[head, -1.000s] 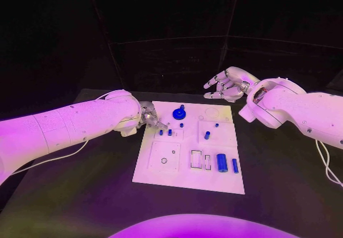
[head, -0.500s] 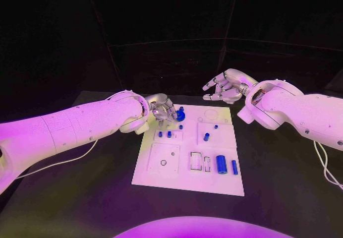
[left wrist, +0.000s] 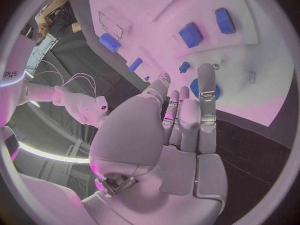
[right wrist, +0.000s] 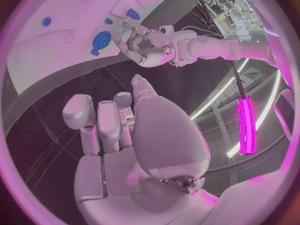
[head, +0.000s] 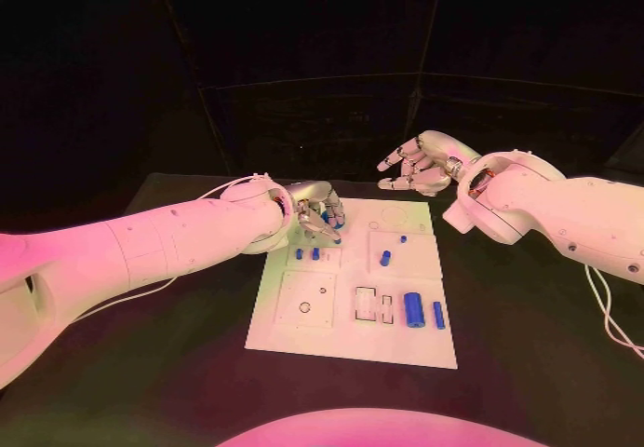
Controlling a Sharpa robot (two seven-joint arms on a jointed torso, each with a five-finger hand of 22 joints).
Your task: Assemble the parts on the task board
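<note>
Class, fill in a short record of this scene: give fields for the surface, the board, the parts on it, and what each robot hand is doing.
surface: black table
board: white task board, lying flat in the middle of the table
parts: small blue pieces on the board, among them a large blue cylinder and a thin blue rod near the right edge
left hand: over the board's far left corner, holding nothing, fingers pointing down
right hand: raised beyond the board's far edge, holding nothing, fingers apart
</note>
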